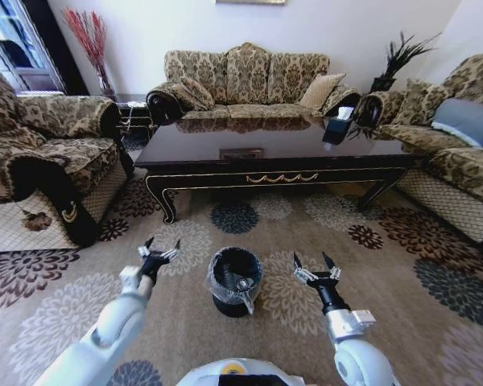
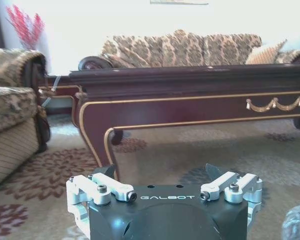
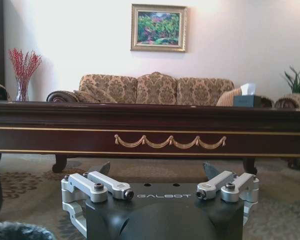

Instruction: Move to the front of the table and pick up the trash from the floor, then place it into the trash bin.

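Observation:
The dark wood table (image 1: 266,149) with gold trim stands ahead on the flower-patterned floor (image 1: 370,265). The black trash bin (image 1: 235,281), lined with clear plastic, sits on the carpet between my two arms. A small pale piece lies inside it. No trash is in view on the floor. My left gripper (image 1: 159,249) hovers open to the left of the bin with nothing in it. To the bin's right, my right gripper (image 1: 315,264) is open and holds nothing. Both wrist views face the table's side (image 2: 190,95) (image 3: 150,125) over open grippers (image 2: 160,172) (image 3: 157,170).
Patterned sofas stand on the left (image 1: 40,153), behind the table (image 1: 245,80) and on the right (image 1: 451,137). A tissue box (image 1: 336,129) sits on the table's right end. A vase of red twigs (image 1: 92,44) and a plant (image 1: 398,60) fill the far corners.

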Robot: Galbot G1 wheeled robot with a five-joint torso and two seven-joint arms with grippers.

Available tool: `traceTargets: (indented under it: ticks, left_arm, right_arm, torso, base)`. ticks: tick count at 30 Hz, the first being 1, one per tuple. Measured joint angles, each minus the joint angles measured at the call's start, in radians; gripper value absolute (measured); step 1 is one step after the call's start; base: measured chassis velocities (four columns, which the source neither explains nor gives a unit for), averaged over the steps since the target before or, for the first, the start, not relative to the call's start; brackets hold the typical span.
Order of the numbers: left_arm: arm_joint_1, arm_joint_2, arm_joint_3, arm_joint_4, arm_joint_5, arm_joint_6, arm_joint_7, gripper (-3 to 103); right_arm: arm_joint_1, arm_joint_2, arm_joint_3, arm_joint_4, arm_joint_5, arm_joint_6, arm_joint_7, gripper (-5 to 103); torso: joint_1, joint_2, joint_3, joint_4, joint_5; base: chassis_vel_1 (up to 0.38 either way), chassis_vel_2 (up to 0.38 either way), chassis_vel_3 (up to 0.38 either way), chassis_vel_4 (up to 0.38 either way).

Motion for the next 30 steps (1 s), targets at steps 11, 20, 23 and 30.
traceTargets:
  ticks: [11, 20, 23, 30]
  left_arm:
    - [0.255, -0.150, -0.133, -0.055, 0.109, -0.181, 0.093, 100]
    - [0.327, -0.209, -0.144, -0.059, 0.153, -0.255, 0.134, 100]
    - [0.322, -0.211, -0.144, -0.064, 0.157, -0.260, 0.133, 100]
    - [0.317, -0.210, -0.140, -0.064, 0.157, -0.259, 0.128, 100]
  right_arm:
    - [0.020, 0.012, -0.002, -0.039, -0.057, 0.050, -0.028, 100]
    - [0.004, 0.007, -0.002, -0.037, -0.057, 0.066, -0.053, 100]
    - [-0.009, 0.006, -0.001, -0.036, -0.061, 0.076, -0.074, 100]
    - [-0.011, 0.006, 0.000, -0.036, -0.063, 0.078, -0.078, 100]
  torso:
    - [0.000, 0.000, 0.000, 0.0001, 0.0003]
    - [0.000, 0.000, 0.000, 0.0000, 0.0001]
    - [0.000, 0.000, 0.000, -0.0002, 0.0002]
    - [0.000, 0.000, 0.000, -0.0001, 0.0002]
  base:
    - [0.000, 0.000, 0.000, 0.000]
    - [0.000, 0.000, 0.000, 0.000]
    - [0.000, 0.000, 0.000, 0.000]
    - [0.000, 0.000, 0.000, 0.000]
